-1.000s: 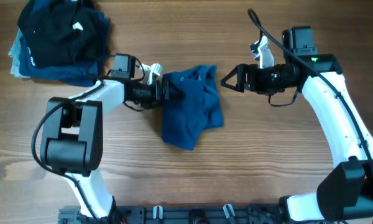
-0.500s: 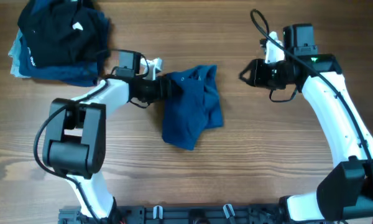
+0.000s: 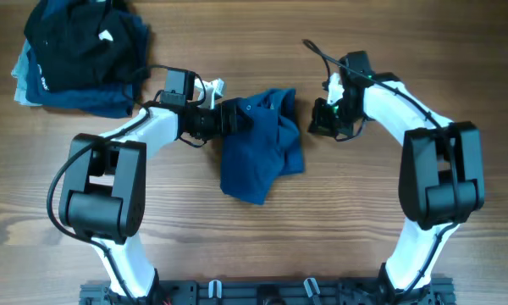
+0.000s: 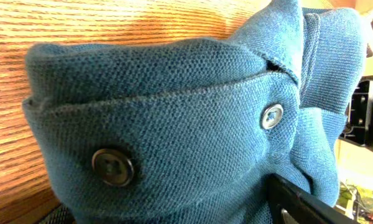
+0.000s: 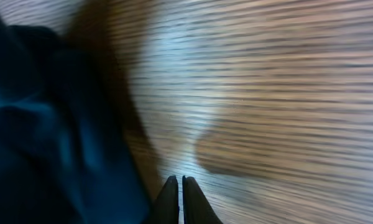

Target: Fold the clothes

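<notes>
Swinging in toward the cloth, the right pincer (image 5: pixel 180 190) now hangs just beside the shirt's (image 3: pixel 262 148) right edge. Its tips are pressed together on nothing, no longer wide and well apart as a second ago. The left pincer (image 3: pixel 234 119) stays at the buttoned collar; whether it grips I cannot tell. The shirt lies crumpled mid-worktop (image 3: pixel 364 229), so folding looks barely begun, and the right side likely must reopen to take cloth. Elsewhere the wood grain is bare, and a dark pile (image 3: pixel 76 51) sits far left.
</notes>
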You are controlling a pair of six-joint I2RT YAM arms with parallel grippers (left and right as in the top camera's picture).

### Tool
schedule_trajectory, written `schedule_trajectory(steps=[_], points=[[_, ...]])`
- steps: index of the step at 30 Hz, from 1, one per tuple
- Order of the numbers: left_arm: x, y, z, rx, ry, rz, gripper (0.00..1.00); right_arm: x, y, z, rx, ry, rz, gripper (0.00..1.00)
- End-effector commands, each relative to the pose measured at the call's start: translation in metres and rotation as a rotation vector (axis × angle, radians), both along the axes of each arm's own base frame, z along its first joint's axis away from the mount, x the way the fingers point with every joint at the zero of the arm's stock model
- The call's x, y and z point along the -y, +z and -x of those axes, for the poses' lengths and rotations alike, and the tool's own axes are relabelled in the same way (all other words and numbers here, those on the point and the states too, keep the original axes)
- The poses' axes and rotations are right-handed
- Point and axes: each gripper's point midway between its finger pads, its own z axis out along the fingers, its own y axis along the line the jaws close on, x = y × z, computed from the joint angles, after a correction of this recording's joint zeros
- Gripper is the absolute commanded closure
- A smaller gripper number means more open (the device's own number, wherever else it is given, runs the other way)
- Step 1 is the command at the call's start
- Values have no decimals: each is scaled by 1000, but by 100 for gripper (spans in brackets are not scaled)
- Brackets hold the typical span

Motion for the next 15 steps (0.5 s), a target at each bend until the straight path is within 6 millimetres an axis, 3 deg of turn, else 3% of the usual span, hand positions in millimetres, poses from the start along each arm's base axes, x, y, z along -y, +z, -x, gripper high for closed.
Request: schedule_trajectory(steps=[1, 7, 12, 15], points=[[3, -39, 29, -112, -21, -56, 16, -22, 4, 2, -4, 8, -44, 96], [14, -39, 34, -118, -43, -56, 16, -51, 5, 9, -3, 42, -52, 96], [20, -36, 38, -128, -55, -37, 15, -61, 6, 10, 10, 60, -62, 95], [26, -32, 40, -126, -74, -6, 6, -64, 7, 10, 15, 65, -63, 96]])
